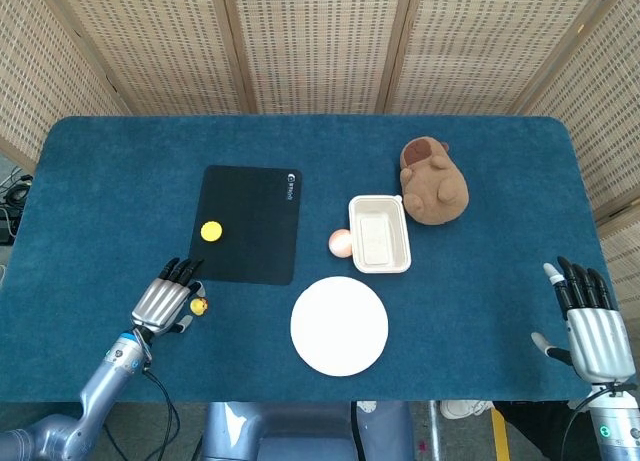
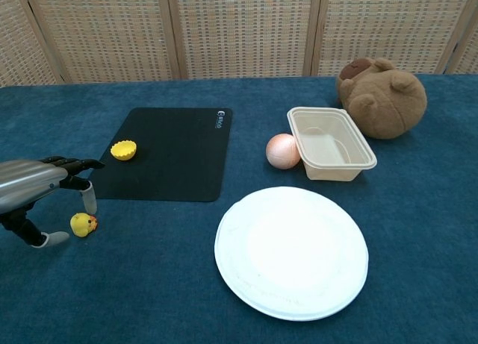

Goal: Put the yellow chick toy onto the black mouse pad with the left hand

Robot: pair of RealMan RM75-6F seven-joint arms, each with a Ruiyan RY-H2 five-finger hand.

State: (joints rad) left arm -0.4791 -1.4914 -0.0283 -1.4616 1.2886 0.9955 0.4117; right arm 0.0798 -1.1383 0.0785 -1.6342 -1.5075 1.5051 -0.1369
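Pre-grasp step: my left hand [image 2: 33, 191] rests with fingers spread and empty beside the yellow chick toy [image 2: 83, 224], which I judge must next be pinched and carried to the black mouse pad [image 2: 172, 154].

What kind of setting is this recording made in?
Probably a staged tabletop test area, not a home. The table has a blue felt-like cover, woven folding screens close it in behind, and unrelated props sit on it: a black mouse pad, a white plate and a brown plush toy.
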